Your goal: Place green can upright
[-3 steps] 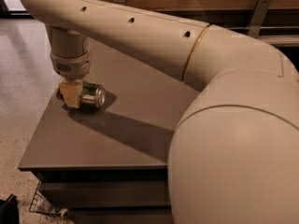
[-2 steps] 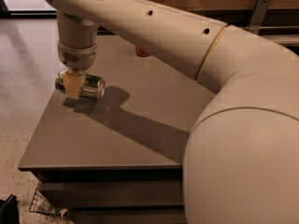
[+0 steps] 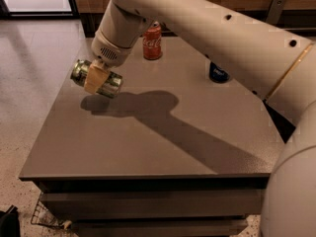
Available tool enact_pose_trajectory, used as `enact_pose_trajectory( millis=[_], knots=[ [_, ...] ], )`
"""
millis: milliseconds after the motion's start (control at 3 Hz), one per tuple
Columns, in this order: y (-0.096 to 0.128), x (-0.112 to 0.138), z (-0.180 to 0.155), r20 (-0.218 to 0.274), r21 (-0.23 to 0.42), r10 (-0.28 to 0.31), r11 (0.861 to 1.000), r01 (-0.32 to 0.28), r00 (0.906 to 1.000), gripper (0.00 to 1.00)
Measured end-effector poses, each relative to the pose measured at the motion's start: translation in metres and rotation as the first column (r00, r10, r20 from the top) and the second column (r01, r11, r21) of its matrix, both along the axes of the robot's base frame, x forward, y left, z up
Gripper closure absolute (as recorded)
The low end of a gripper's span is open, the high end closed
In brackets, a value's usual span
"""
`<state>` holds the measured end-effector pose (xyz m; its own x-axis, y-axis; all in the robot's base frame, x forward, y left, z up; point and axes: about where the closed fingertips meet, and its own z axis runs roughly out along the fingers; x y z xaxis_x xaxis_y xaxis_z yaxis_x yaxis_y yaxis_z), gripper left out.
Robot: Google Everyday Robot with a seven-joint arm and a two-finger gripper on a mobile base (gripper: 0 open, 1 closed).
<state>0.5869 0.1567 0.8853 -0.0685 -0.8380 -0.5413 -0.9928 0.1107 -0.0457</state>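
Note:
The green can (image 3: 109, 84) is shiny green and silver and lies on its side in my gripper (image 3: 95, 78), lifted a little above the left part of the dark table (image 3: 163, 142). The tan fingers (image 3: 93, 79) are shut around the can's middle. Its shadow falls on the table just below and to the right. My arm reaches in from the upper right across the table.
A red Coca-Cola can (image 3: 152, 41) stands upright at the table's far edge. A blue can (image 3: 218, 73) stands at the back right, partly hidden by my arm. The table's left edge is close to the held can. A wire basket (image 3: 47, 216) sits on the floor at lower left.
My gripper has lifted the green can off the table and carried it up and away from the surface, still on its side. The arm has risen, uncovering the red and blue cans.

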Motion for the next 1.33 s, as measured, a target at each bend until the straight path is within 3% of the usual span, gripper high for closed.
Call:
enact_pose_trajectory(
  millis=[333, 667, 1333],
  knots=[
    [-0.017, -0.003, 0.004, 0.044, 0.178, 0.016, 0.984, -0.024, 0.9989, 1.0],
    [-0.023, -0.004, 0.009, 0.1, 0.344, 0.04, 0.936, -0.073, 0.9941, 1.0],
    [-0.011, -0.017, 0.025, 0.157, 0.533, 0.069, 0.834, -0.144, 0.9851, 1.0]
  ],
)
